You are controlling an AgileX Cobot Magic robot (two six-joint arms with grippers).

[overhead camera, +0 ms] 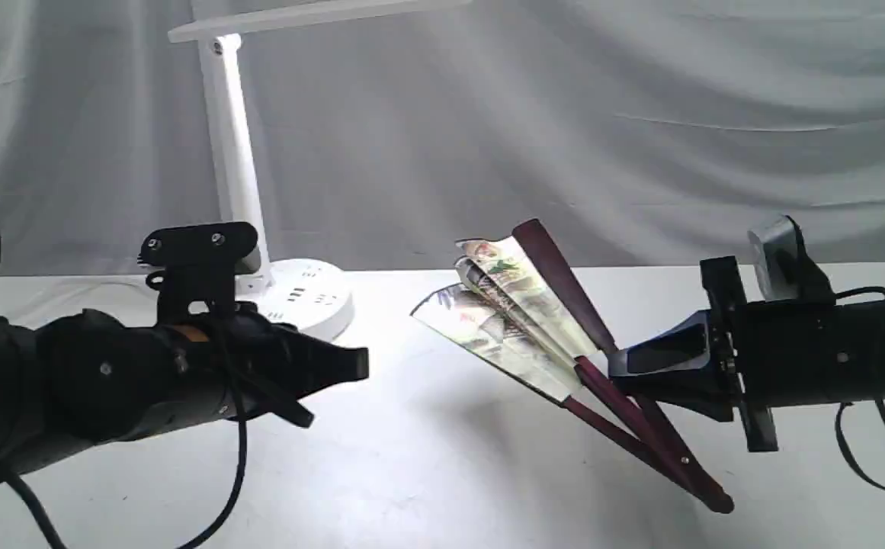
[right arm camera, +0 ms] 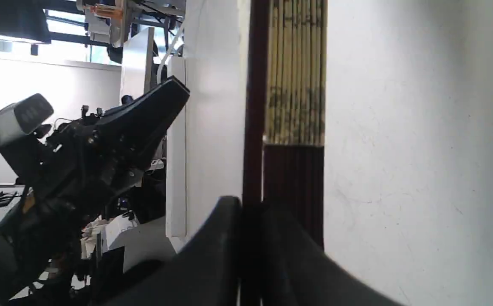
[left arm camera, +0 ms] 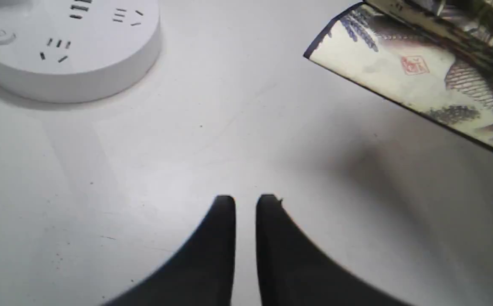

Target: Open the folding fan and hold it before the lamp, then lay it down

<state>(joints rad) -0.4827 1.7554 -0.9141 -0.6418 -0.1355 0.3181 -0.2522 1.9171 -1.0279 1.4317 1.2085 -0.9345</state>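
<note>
On the right side of the desk (overhead camera: 412, 473), the right tool (overhead camera: 625, 364) was clamped on a maroon guard of the folding fan (overhead camera: 522, 316), whose long axis slanted up and leftward toward the lamp (overhead camera: 238, 164). Its cream, landscape-painted pleats were only partly spread. The left tool (left arm camera: 246, 204), nearly closed and empty, hovered beside the lamp's base, short of the fan's free edge.

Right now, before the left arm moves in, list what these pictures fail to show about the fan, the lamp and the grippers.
- Folding fan: most pleats are closed together in the exterior view, hiding most of the painting; the left wrist view crops it at the frame edge.
- Lamp: head cut off by the exterior view's top edge; the left wrist view shows only part of the base.
- Right gripper: its contact on the fan's guard is hidden by its own dark fingers.
- Left gripper: holds nothing.
</note>
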